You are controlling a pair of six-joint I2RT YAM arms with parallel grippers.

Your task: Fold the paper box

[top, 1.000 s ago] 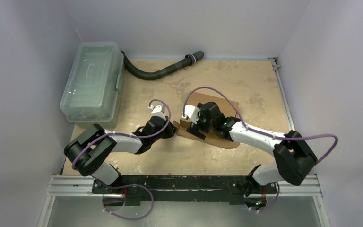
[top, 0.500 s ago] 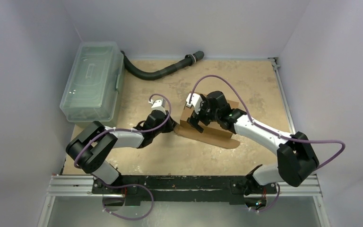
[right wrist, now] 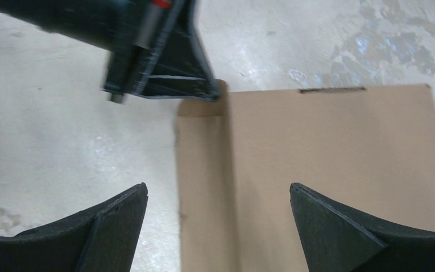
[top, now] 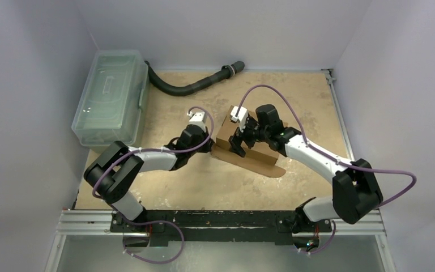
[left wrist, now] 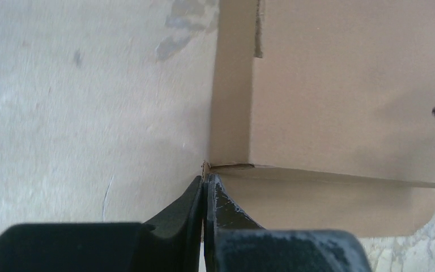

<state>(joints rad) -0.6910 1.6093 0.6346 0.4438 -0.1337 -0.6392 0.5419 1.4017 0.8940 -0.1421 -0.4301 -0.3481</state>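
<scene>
The paper box (top: 259, 160) is a brown cardboard box standing mid-table, mostly folded, with its front flap (top: 224, 129) still sticking out. My left gripper (top: 210, 144) is shut, and its tips (left wrist: 205, 179) touch the left corner of that flap (left wrist: 232, 102). I see no cardboard clamped between the fingers. My right gripper (top: 239, 146) hangs open above the box's left part. In the right wrist view, one fingertip (right wrist: 129, 211) is over bare table and the other over the cardboard panel (right wrist: 340, 164). The left fingers (right wrist: 170, 62) show at the flap's corner.
A clear plastic lidded bin (top: 111, 96) stands at the back left. A black corrugated hose (top: 192, 86) curves along the back edge. Grey walls close in both sides, and a metal rail (top: 340, 127) runs down the table's right edge.
The left gripper reached farther toward the box, opened briefly and shut again. The right arm rose. The box's left side stands as high as before.
</scene>
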